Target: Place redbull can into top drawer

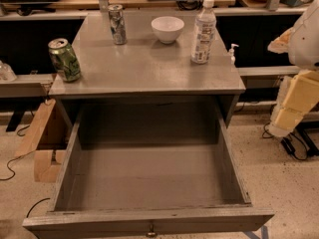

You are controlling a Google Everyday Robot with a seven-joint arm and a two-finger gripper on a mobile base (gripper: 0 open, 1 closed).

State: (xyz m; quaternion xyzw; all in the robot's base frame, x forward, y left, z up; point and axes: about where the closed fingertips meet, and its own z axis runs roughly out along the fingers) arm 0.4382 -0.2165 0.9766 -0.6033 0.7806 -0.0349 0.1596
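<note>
Arm off the right side of the table

The arm [305, 39] stood just beyond the right edge of the table [144, 68], white upper part above and pale yellow segments below. The tool [285, 114] hung higher than the table top, apart from it.

Speckled beige floor [291, 195]; a wooden desk [65, 1] runs behind.
</note>
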